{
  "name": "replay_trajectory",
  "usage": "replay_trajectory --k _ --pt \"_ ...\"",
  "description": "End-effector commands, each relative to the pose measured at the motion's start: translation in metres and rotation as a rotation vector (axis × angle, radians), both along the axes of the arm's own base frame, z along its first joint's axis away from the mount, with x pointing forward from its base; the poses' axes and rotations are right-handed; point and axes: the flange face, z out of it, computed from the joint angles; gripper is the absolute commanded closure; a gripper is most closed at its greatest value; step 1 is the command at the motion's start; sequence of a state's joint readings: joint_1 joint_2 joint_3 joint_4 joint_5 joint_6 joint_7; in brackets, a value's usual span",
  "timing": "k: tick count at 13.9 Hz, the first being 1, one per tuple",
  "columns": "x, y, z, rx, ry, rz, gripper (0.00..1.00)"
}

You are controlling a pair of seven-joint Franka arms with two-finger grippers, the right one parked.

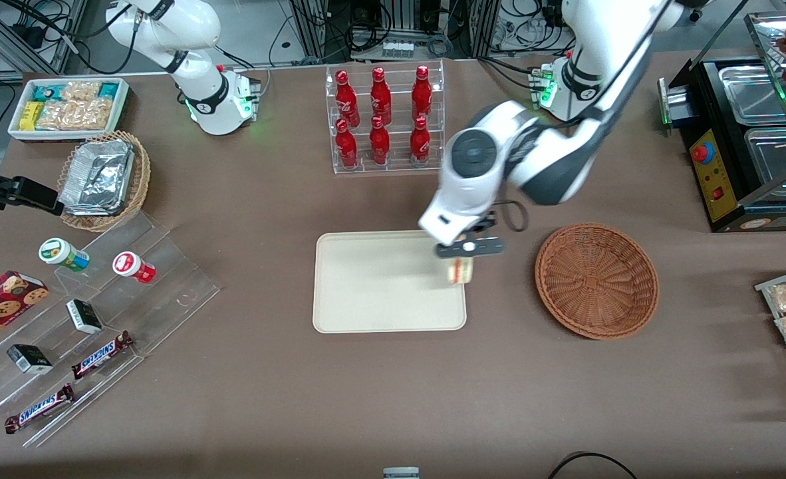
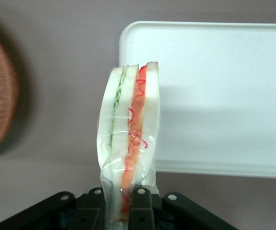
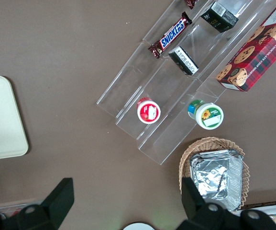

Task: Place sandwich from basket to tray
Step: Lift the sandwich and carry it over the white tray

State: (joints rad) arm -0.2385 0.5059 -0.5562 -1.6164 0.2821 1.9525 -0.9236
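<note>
Your gripper [image 2: 119,206] is clamped on the sandwich [image 2: 128,139], both fingers [image 2: 140,211] pinching one end of the wrapped wedge. In the front view the gripper [image 1: 461,263] hangs over the tray [image 1: 373,293], at the tray's edge nearest the basket [image 1: 596,279], with the sandwich [image 1: 460,271] held just under it.

What could go wrong, in my judgement: the sandwich sits right over the tray's rim, not its middle. Let go here and it may land half on the rim, tip outward and end on the table between tray and basket. The grip is also on a narrow end through slick film, so the wedge could slip or swing if you move sharply. And standing on a thin edge, it will likely topple when freed; which way is hard to call.

The sandwich's long axis runs straight out from the fingers, so it points downward toward the tray. Its cut face, with the green and red layers, shows toward the wrist camera.
</note>
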Motion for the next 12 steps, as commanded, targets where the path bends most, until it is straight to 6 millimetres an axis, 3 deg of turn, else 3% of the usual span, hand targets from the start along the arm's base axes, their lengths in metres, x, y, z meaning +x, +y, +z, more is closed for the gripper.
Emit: replay_trajectory --k 1,5,12 --pt "0.016 -0.038 -0.036 0.000 0.004 0.021 1.00" --pt "0.008 -0.078 -0.072 -0.001 0.007 -0.051 1.00" --pt "0.006 -0.085 -0.098 0.005 -0.019 -0.127 1.00"
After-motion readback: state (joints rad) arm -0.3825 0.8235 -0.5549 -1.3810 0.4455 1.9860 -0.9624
